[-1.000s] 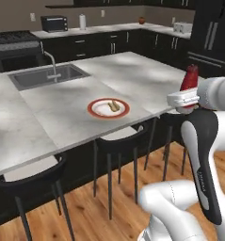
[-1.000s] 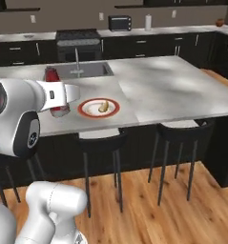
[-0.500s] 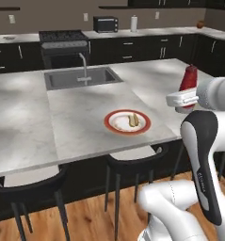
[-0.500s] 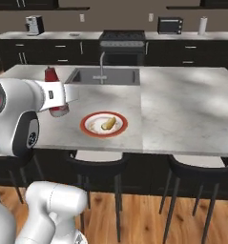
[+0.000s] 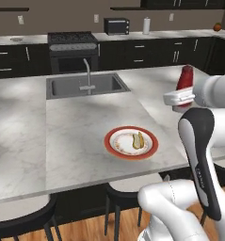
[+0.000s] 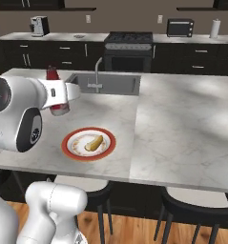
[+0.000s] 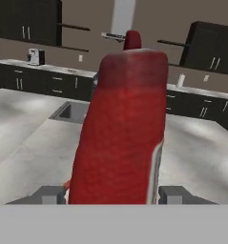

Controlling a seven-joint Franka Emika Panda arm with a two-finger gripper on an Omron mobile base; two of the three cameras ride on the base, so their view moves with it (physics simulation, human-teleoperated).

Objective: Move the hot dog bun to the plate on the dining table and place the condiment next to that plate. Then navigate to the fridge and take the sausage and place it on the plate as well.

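**Red bottle in the claw, bun on the plate**

Look closest to you first. Your gripper has its two fingers set partway apart, one on each side of the condiment. The fingers are closed on the red bottle, so you have hold of it. In the hand view the bottle stands tall between the finger tips and leans a little.

From the base cameras you can see the bottle up in the air above the dining table. It is not touching the marble top. In the right base view the bottle pokes out above and below the white hand.

A bit farther out sits the plate, the white one with the red-orange rim. It lies flat on the table near the front edge. The hot dog bun lies on the plate. In the right base view the bun is in the middle of the plate. The bottle hangs near the plate, off to one side, and does not touch it.

Farther back in the table top is the steel sink with its faucet.

Well behind the table, by the wall, you can see the black stove.
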